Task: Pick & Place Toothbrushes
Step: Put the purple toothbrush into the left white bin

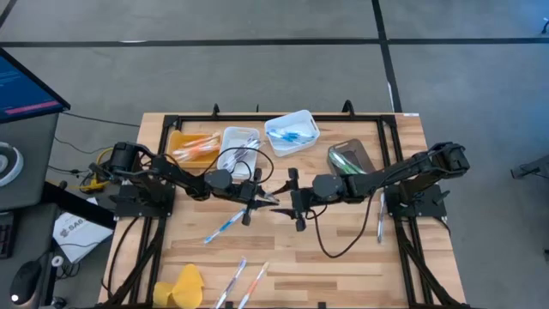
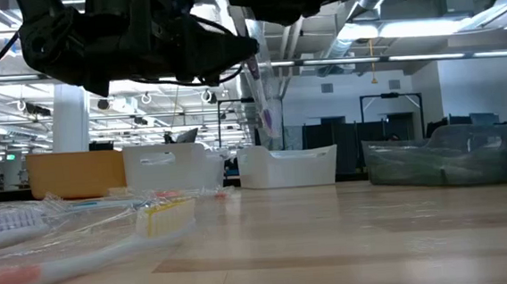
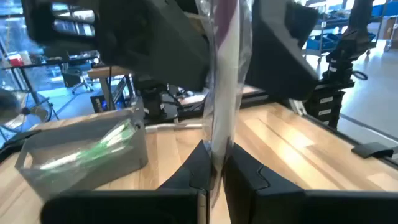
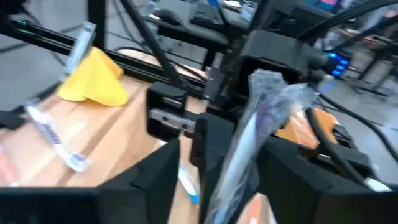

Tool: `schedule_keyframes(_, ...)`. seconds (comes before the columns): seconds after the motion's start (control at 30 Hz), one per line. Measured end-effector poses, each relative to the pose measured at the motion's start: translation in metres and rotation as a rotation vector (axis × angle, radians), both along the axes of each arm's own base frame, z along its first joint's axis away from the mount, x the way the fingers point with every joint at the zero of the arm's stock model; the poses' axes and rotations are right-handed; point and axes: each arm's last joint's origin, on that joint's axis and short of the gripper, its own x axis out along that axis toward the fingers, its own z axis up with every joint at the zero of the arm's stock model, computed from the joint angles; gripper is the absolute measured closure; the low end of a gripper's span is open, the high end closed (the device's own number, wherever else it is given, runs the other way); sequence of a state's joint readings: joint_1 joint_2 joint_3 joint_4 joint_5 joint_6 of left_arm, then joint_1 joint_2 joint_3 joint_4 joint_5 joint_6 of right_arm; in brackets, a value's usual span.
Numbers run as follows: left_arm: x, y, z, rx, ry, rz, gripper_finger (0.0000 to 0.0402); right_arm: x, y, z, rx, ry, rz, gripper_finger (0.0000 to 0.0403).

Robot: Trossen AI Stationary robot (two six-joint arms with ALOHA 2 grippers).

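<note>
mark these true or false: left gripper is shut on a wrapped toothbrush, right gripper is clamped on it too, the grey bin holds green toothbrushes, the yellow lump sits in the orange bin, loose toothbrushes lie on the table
1. The left gripper is shut on a wrapped toothbrush. True: its fingers pinch the wrapper, held upright above the table.
2. The right gripper is clamped on it too. False: its fingers stand apart around the toothbrush, open.
3. The grey bin holds green toothbrushes. True.
4. The yellow lump sits in the orange bin. False: it lies on the table at the near left edge, far from the bin.
5. Loose toothbrushes lie on the table. True: several, in front of the left arm.
</note>
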State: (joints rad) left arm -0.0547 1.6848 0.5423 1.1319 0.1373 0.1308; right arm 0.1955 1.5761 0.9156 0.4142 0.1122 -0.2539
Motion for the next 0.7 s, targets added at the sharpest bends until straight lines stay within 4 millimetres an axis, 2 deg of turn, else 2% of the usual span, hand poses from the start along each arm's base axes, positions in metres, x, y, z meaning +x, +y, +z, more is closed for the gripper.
schedule_keyframes(0.13,-0.001,0.0,-0.003,0.003,0.05,0.001,0.039,-0.001,0.002,-0.002,-0.032,0.018,-0.064,0.0157)
schedule_keyframes(0.3,-0.009,0.001,0.01,0.005,0.108,0.019,0.039,-0.006,0.016,-0.006,-0.08,0.052,-0.113,0.0143)
schedule_keyframes(0.5,-0.04,0.008,0.046,0.077,0.196,0.169,0.039,-0.016,0.04,-0.008,-0.148,0.066,-0.19,0.0143)
schedule_keyframes(0.7,-0.077,0.026,0.092,0.103,0.184,0.305,0.039,-0.026,0.058,-0.004,-0.301,0.028,-0.338,0.0143)
